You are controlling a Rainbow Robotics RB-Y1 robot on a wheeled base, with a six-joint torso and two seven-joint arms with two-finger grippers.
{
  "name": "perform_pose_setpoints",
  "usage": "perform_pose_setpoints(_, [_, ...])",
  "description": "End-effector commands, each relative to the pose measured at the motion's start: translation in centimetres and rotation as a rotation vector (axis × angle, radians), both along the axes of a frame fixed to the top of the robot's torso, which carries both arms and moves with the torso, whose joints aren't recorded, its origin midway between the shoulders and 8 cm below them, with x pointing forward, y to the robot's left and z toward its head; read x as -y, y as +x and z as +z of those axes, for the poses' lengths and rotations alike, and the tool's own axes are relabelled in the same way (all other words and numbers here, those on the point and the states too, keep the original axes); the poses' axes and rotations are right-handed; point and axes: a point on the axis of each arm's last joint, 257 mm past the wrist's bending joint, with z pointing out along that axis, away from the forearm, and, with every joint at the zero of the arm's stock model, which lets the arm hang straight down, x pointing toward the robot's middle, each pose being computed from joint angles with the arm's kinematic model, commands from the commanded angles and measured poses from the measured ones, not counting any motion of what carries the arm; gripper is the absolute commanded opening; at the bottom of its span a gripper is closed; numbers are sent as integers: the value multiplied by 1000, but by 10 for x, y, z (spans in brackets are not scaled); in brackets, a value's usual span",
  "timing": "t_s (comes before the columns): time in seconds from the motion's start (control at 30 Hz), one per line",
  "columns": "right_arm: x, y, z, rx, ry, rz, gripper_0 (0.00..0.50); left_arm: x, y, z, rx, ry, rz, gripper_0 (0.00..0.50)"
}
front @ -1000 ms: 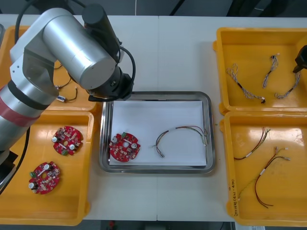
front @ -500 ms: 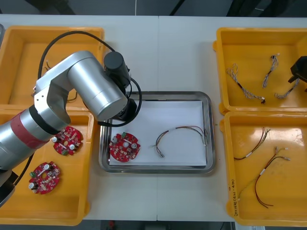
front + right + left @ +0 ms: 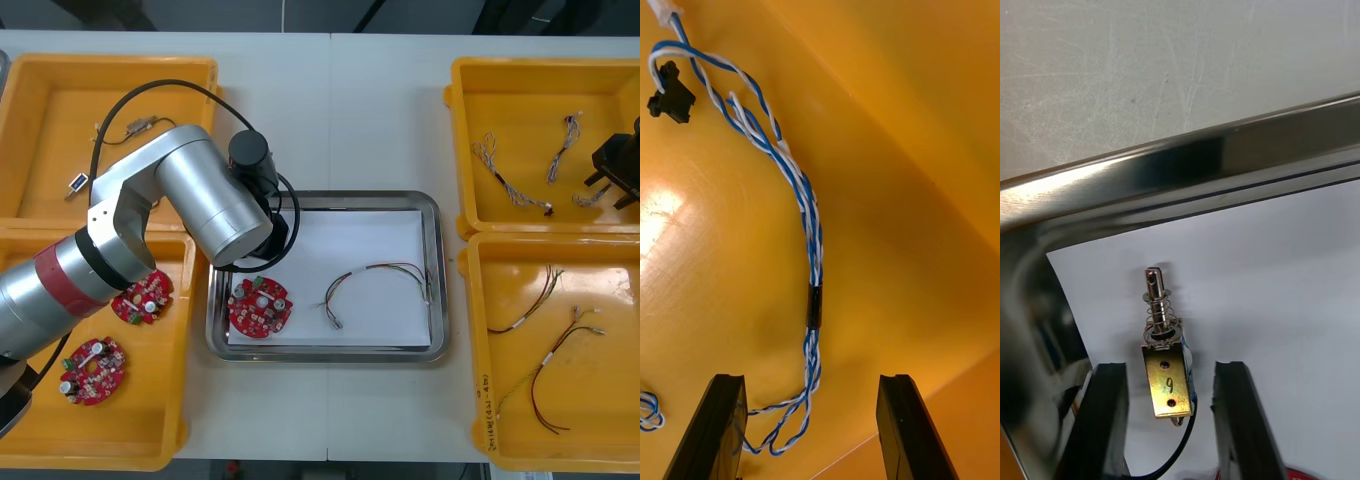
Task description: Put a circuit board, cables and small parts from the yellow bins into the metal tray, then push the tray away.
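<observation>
My left arm reaches over the far-left corner of the metal tray and covers its own gripper there. In the left wrist view my left gripper stands open around a small metal part. The part lies on the tray's white inside with a gap to each finger. A round red circuit board and a red and yellow cable lie in the tray. My right gripper is in the upper right yellow bin. It is open, with a twisted blue and white cable lying between its fingers.
The upper left yellow bin holds small metal parts. Two more red boards lie in the lower left bin. More blue and white cables are in the upper right bin, and red and yellow cables in the lower right.
My left arm swung from the upper left bin to the tray's corner and came down; its fingers parted and left the small metal part on the white inside. The right gripper sank slightly.
</observation>
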Motion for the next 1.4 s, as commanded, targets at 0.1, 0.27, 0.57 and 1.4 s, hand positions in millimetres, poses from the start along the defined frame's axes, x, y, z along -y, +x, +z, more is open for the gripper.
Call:
perform_pose_setpoints(0.1, [14, 14, 25, 54, -43, -38, 500, 26, -6, 9, 25, -99, 52, 500])
perform_pose_setpoints(0.27, [15, 13, 18, 51, -52, -39, 500, 26, -10, 23, 28, -111, 61, 500])
perform_pose_setpoints(0.57, [10, 13, 1, 48, -47, -53, 500, 25, -22, 68, 52, -150, 68, 500])
perform_pose_setpoints(1.4, [-1, 12, -34, 52, -13, -91, 500, -111, -29, 187, 38, -135, 17, 500])
